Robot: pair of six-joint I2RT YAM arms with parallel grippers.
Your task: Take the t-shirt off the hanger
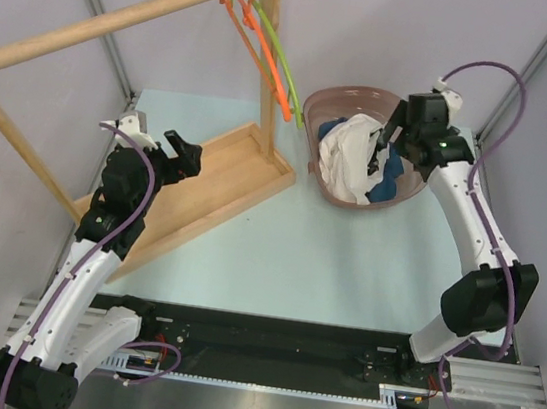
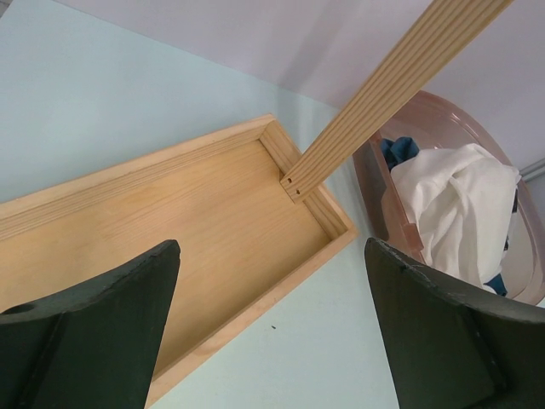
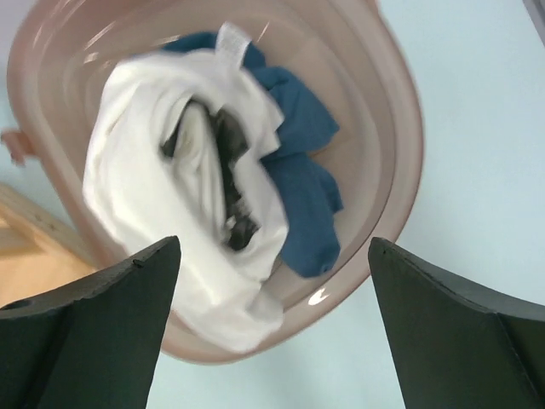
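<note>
A white t-shirt [image 1: 351, 152] lies crumpled in a pinkish-brown basket [image 1: 319, 105], off the hangers. Two orange hangers [image 1: 257, 49] and a green hanger [image 1: 279, 56] hang bare from the wooden rail [image 1: 105, 26]. My right gripper [image 1: 383, 150] hovers over the basket, open, with nothing between its fingers. In the right wrist view the gripper [image 3: 272, 243] looks down on the t-shirt [image 3: 145, 187], partly over the basket rim [image 3: 400, 128]. My left gripper [image 1: 166, 140] stands open over the rack's base tray [image 1: 226, 178]. The left wrist view shows that gripper [image 2: 272, 247] empty, with the t-shirt [image 2: 460, 213] at right.
A blue garment [image 3: 298, 170] and a dark one [image 3: 230, 170] lie in the basket with the t-shirt. The rack's upright post [image 2: 383, 94] rises from the tray's corner [image 2: 294, 183], close to the basket [image 2: 387, 200]. Pale blue table [image 1: 346, 265] lies in front.
</note>
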